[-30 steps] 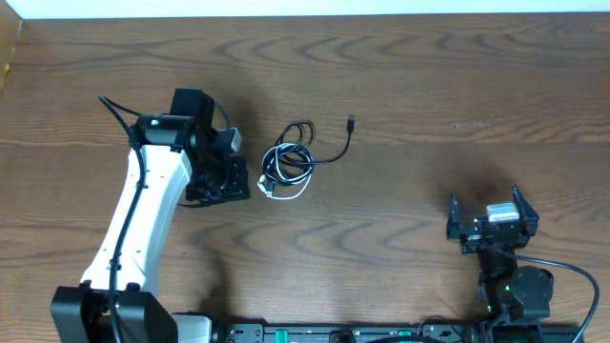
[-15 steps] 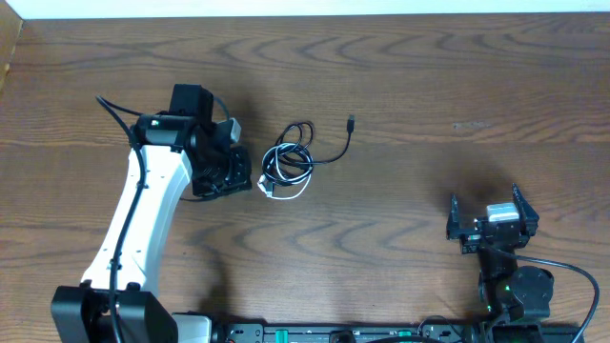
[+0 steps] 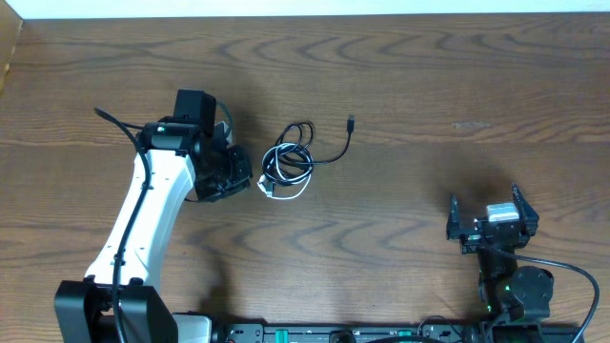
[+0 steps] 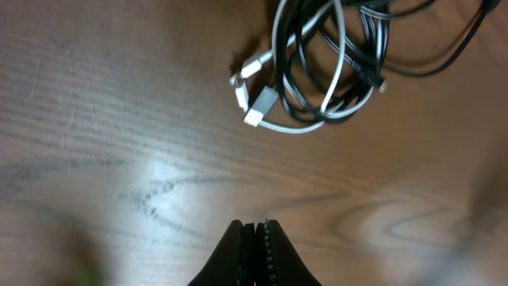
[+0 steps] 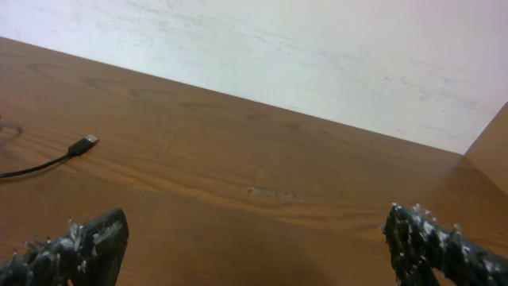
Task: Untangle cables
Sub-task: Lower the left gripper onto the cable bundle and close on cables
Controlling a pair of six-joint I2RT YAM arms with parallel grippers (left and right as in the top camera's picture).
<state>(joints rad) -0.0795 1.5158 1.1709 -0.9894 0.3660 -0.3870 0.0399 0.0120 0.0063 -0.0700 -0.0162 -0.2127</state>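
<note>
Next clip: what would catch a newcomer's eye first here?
A knot of black and white cables lies near the middle of the table, one black tail running out to a plug. The left gripper sits just beside it, jaws shut; the right gripper waits far off, jaws wide open.

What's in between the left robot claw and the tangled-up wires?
Just bare wooden table, nothing else. The left wrist view shows only wood between the shut left gripper and the cables.

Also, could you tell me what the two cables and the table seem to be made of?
White cable: smooth, glossy plastic sheath, judging by its sheen. Black cable: likely matte rubber or plastic. Table: wood or wood-look laminate, showing grain.
</note>
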